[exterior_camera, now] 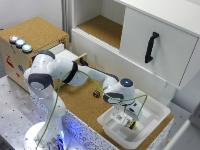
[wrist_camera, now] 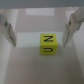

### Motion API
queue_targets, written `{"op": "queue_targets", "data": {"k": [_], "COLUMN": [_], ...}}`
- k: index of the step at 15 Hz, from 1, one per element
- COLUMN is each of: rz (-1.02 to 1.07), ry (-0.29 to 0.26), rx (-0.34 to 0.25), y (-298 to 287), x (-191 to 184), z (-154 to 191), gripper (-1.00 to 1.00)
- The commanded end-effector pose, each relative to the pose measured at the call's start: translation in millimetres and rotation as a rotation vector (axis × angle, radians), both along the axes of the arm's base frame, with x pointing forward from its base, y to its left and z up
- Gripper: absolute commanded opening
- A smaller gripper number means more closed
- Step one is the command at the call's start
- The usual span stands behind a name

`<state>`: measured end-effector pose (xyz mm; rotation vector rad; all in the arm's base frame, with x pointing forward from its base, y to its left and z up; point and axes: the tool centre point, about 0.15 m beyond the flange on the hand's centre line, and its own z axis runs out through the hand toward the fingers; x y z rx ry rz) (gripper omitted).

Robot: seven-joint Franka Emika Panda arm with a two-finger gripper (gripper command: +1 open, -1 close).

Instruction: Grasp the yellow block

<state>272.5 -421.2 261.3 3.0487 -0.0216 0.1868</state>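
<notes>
Gripper poised over the small bright yellow cube with dark marks, grasp not yet made.
Fingers stand wide apart, the yellow block between them but nearer one and untouched, on the floor of the shallow white plastic tray; descending, centring and closing remain.

The setting looked like a robotics lab. A white robot arm was bolted to a perforated metal table of the kind used for test rigs. Beside it stood a wooden box topped with three large push buttons. A mock-up white cabinet with a black handle and cork surfaces served as staged furniture, not a real home.
</notes>
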Motion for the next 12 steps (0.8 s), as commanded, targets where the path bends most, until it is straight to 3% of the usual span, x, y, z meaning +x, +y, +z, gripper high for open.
{"op": "queue_targets", "data": {"k": [1,8,9,12], "rz": [0.018,0.041,0.041,0.051], "ry": [0.022,0.009,0.004,-0.004], "rx": [0.238,0.257,0.252,0.247], "y": [-48,-47,-47,-42], "x": [34,49,49,47], "z": [-35,-46,-46,-43], "gripper": [1.0,1.0,-1.0,-1.0]}}
